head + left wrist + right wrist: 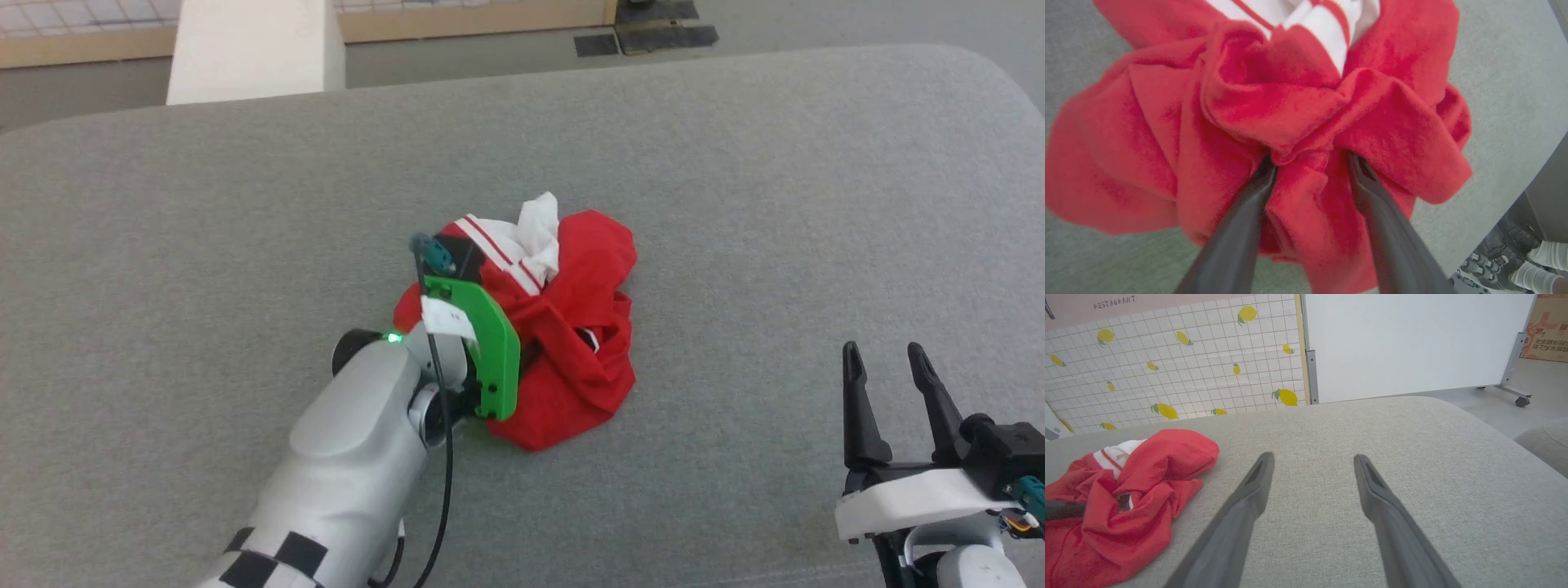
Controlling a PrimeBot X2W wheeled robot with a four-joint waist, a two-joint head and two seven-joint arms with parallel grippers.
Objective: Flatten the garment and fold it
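The garment [571,327] lies crumpled in a heap at the middle of the grey cushioned surface [735,163], red with a white sleeve and striped trim on its far side. My left gripper [1310,157] is pushed into the left side of the heap. Its two dark fingers stand wide apart with a bunch of red fabric [1290,102] between them, and a fold covers their tips. My right gripper [883,351] hovers open and empty at the lower right, well clear of the garment [1147,469]. In the right wrist view my right gripper [1312,457] points over bare cushion.
The cushion's rounded far edge [939,57] drops to the floor, where a white pillar [253,49] stands at the back left. A white wheeled panel [1412,343] stands beyond the cushion. A person's feet [1535,261] in white socks stand on the floor beside it.
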